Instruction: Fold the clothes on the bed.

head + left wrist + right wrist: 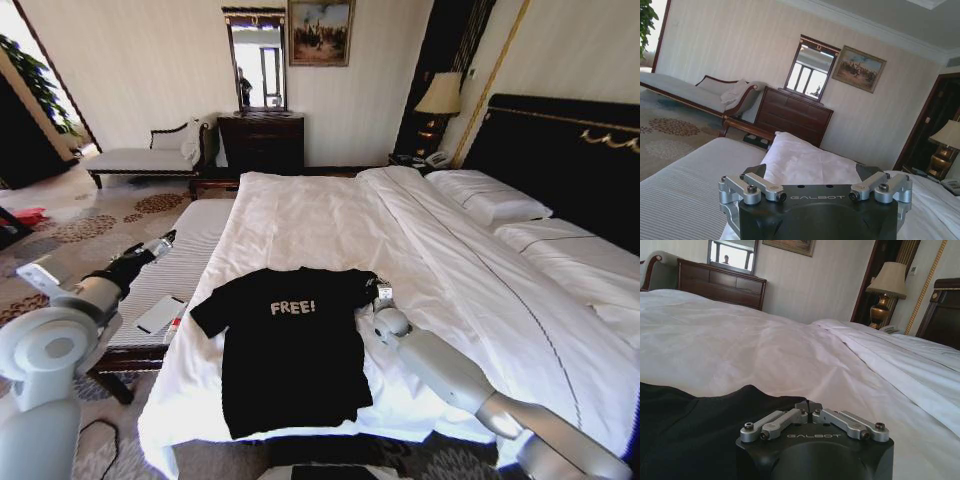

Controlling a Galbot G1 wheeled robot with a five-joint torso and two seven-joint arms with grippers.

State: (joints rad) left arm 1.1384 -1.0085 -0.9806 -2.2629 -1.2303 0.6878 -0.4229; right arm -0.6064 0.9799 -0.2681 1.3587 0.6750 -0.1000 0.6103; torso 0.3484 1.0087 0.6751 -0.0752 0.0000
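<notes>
Right gripper [807,406] sits closest, its fingers [802,405] drawn together w/ the tips meeting at the T-shirt's [290,345] sleeve; whether cloth is actually caught between them I can't tell from where things stand. Head view puts that same gripper [382,293] at the shirt's right sleeve, forearm lying low across the duvet.

Left gripper [812,172] has its fingers [754,170] spread apart, nothing between them. It hangs off the shirt's left side, well apart from it, above the striped bench [185,265] alongside the bed [330,215].

Shirt lies flat, print up, near the bed's foot edge, hem toward the robot. Black on white, small vs the bed.

Handling, as I'd judge it: light, limp, no stiffness, so it'll droop and drag rather than hold shape; duvet under it is soft too, so a pinch may pick up bedding. Best holds look like sleeve ends, shoulder seams and hem corners, thin edges only.

Views differ: head cam gives the whole shirt layout and both arms; right wrist cam gives the fingertip contact up close, w/ black cloth [685,425] bunched beside it. Left wrist cam looks past its fingers to a dresser [792,114] and chaise [700,92].
</notes>
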